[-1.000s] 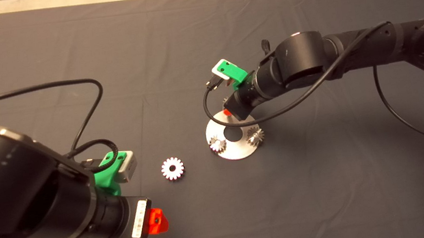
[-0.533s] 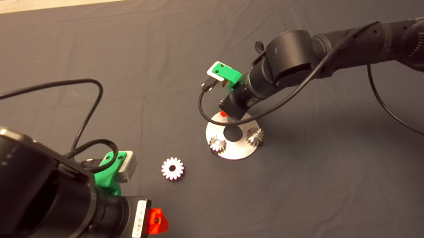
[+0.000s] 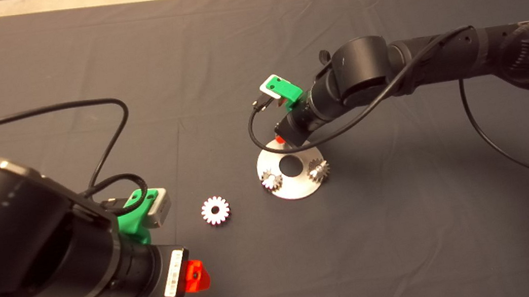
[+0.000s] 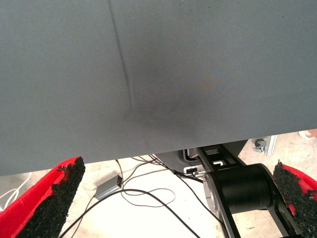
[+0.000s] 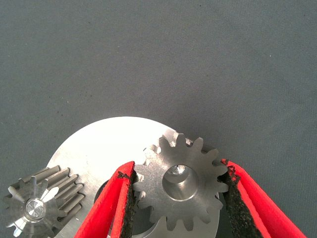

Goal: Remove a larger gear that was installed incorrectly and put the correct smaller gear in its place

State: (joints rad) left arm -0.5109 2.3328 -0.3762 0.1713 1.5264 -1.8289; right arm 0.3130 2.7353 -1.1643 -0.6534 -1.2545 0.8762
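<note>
Now my right pincer (image 5: 178,191) is sitting low over the round base plate (image 3: 295,191) on the tabletop, its fingers straddling the smaller gear (image 5: 179,184), which is held just above the plate's far edge; the pads are touching the teeth on both flanks. Gear axis is running upright, so I judge the coming move is turning on a straight vertical path. The larger gear (image 3: 215,210) is lying off the plate, nearer my left pincer (image 4: 178,198), spread wide and idling.
</note>
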